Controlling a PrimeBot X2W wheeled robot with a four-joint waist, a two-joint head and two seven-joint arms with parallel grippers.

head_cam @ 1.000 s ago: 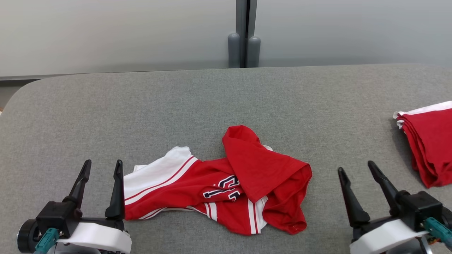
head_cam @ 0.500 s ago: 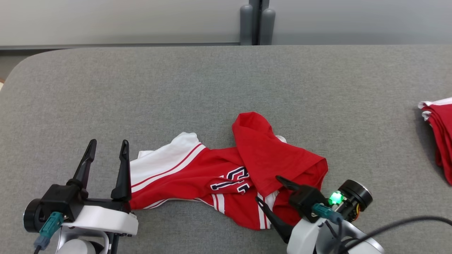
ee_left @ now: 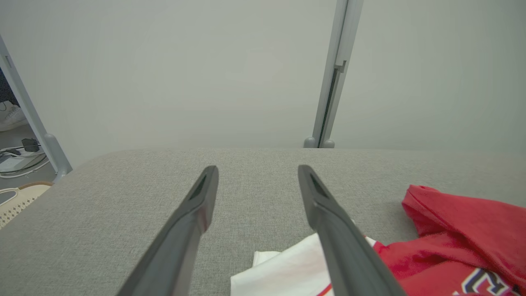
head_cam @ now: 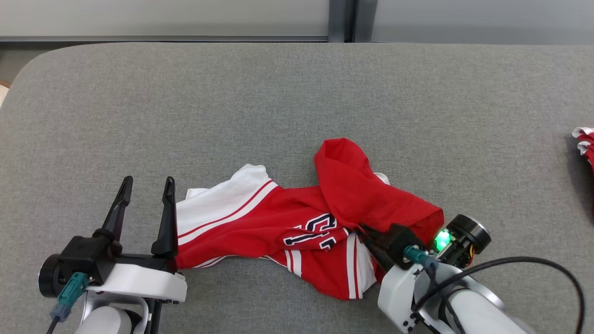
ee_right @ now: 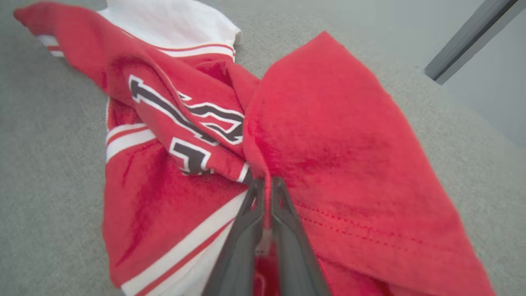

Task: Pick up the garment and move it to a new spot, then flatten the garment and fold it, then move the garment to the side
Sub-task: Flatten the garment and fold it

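Garment (head_cam: pixel 301 232) in a red and white heap on the grey surface (head_cam: pixel 278 93), with dark letters on the front and white stripes. Crumpled, not flat, with a big red flap (head_cam: pixel 362 195) lying over the right half.

Right claw (head_cam: pixel 366 233) pushed into the right side of the garment, just under that red flap. Pinched tight on a red fold of cloth, with the two dark fingers (ee_right: pixel 242 230) pressed nearly together and a thin bit of cloth between them. Small green light (head_cam: pixel 442 240) glowing on the wrist, just right of the garment, and a black cable (head_cam: pixel 533 262) looping away from there.

Left claw (head_cam: pixel 148 181) at the left end of the garment, over the surface. Fingers spread wide, holding nothing. Right finger of this claw just beside the garment's white end (ee_left: pixel 283 271), maybe touching; hard to tell. Left finger well clear of the cloth.

More red and white clothes (head_cam: pixel 584 144) far off to the right of the garment, at the edge of the head view.
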